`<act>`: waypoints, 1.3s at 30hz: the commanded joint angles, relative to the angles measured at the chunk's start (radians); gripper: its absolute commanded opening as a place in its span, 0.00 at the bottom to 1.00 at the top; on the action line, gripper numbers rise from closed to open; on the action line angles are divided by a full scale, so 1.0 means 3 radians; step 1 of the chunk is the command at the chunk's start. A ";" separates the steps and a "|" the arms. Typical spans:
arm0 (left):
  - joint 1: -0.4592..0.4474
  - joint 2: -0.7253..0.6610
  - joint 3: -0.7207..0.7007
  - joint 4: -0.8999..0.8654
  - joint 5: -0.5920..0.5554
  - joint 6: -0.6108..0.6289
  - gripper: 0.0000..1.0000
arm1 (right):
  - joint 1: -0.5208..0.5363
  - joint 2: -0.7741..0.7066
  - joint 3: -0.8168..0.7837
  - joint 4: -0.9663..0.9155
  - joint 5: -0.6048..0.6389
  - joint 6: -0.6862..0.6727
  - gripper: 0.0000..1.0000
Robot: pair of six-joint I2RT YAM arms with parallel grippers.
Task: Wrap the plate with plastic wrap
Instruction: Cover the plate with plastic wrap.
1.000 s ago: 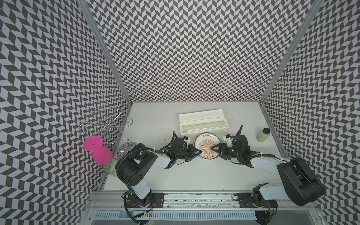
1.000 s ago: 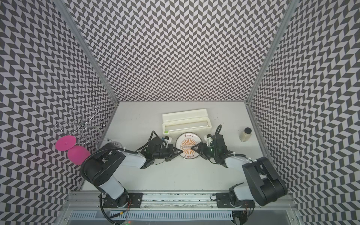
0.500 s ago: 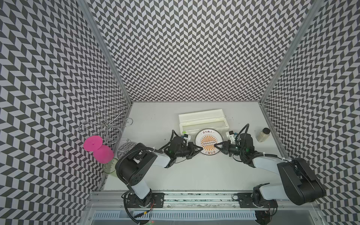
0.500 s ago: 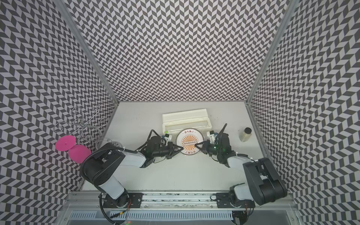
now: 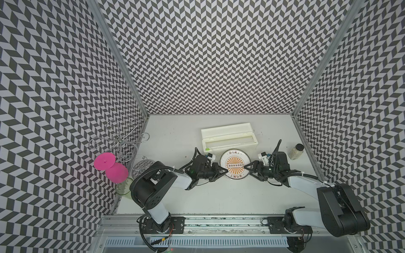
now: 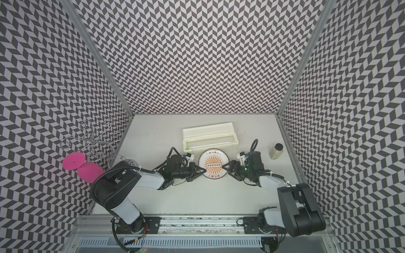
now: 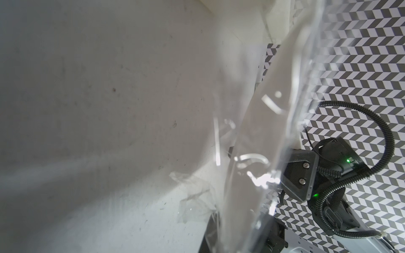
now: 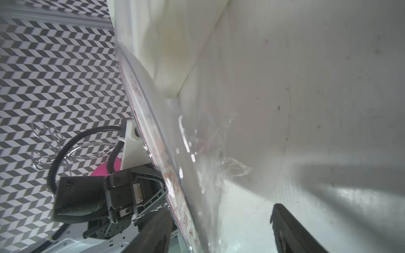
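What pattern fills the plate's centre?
The plate has an orange sunburst with a dark dotted bar; clearest in a top view.

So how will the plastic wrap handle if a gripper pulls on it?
Likely floppy: the plastic wrap ends in a crumpled, sagging flap past the plate. Probably light and clingy: it follows the plate closely and bunches on itself. It may well slip or tear under a pull, since it looks very thin and glossy.

plate (image 5: 234, 163) before box (image 5: 229, 137), jar (image 5: 295, 151) right, rack (image 5: 119, 140) far left
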 commanded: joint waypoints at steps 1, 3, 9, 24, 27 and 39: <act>-0.0086 -0.0131 -0.0025 0.0143 0.0127 0.0066 0.00 | 0.0023 0.0044 0.0149 0.0155 -0.0041 -0.0031 0.60; -0.0106 -0.0157 -0.0008 0.0088 0.0134 0.0066 0.00 | 0.0078 0.0045 0.0156 0.0281 -0.0088 0.0031 0.47; -0.0104 -0.0399 0.0113 -0.0239 0.0073 0.0028 0.00 | 0.0104 -0.0184 0.0124 0.0457 -0.0067 0.0347 0.17; 0.0204 -0.1008 0.1158 -0.1619 -0.0061 0.0412 0.00 | 0.0022 -0.0228 0.1329 -0.0147 0.0395 0.0405 0.00; 0.0170 -0.1118 0.1207 -0.1720 -0.0090 0.0450 0.00 | 0.0022 -0.0347 0.1390 -0.0219 0.0400 0.0402 0.00; -0.0289 -0.1445 0.0334 -0.1559 -0.0320 0.0221 0.00 | 0.0094 -0.1052 0.0424 -0.0433 0.0423 0.0472 0.00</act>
